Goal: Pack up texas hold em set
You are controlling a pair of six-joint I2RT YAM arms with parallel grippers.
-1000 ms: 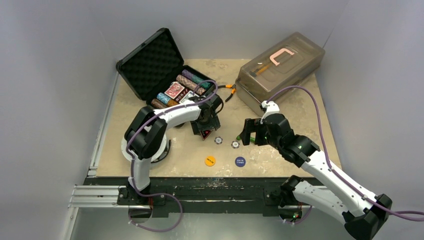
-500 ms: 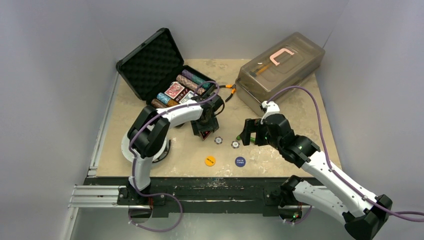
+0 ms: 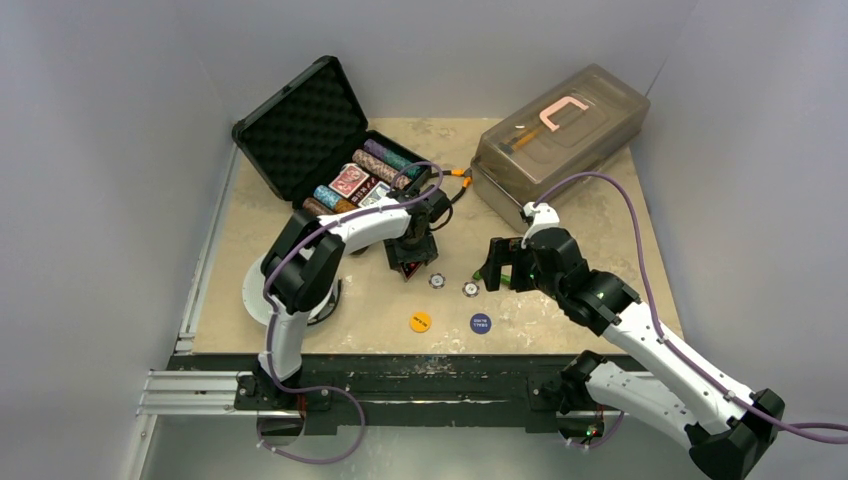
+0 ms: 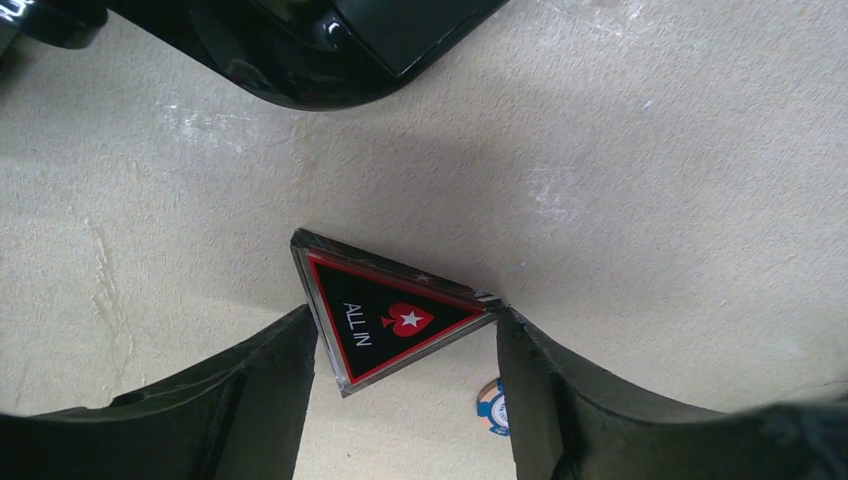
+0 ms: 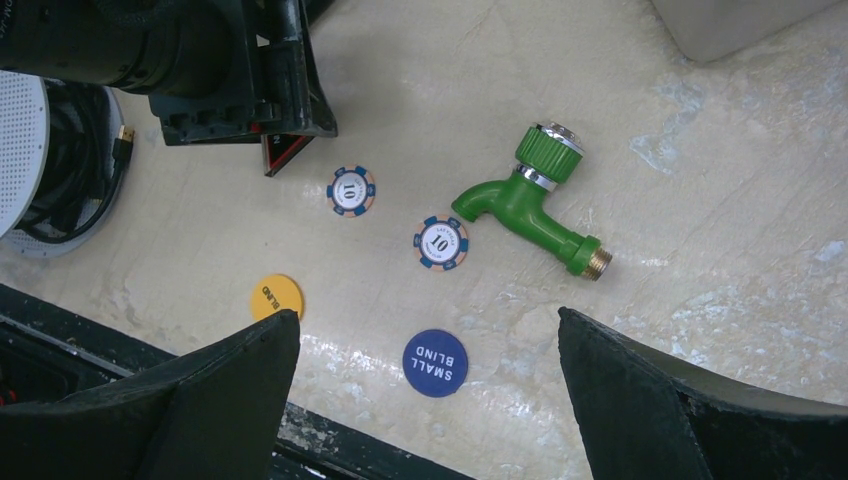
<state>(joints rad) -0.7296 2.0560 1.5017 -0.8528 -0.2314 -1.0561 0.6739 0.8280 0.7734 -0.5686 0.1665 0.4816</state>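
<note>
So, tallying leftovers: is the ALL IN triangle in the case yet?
Out: the triangle lies on the table outside the case, flanked by the left gripper.

Green faucet (image 5: 530,205) lies beside one poker chip (image 5: 441,243).

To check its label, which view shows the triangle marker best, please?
Left wrist: the triangle marker lies central, ALL IN readable. Top external shows a dark speck under the left gripper; right wrist only a red corner.
</note>
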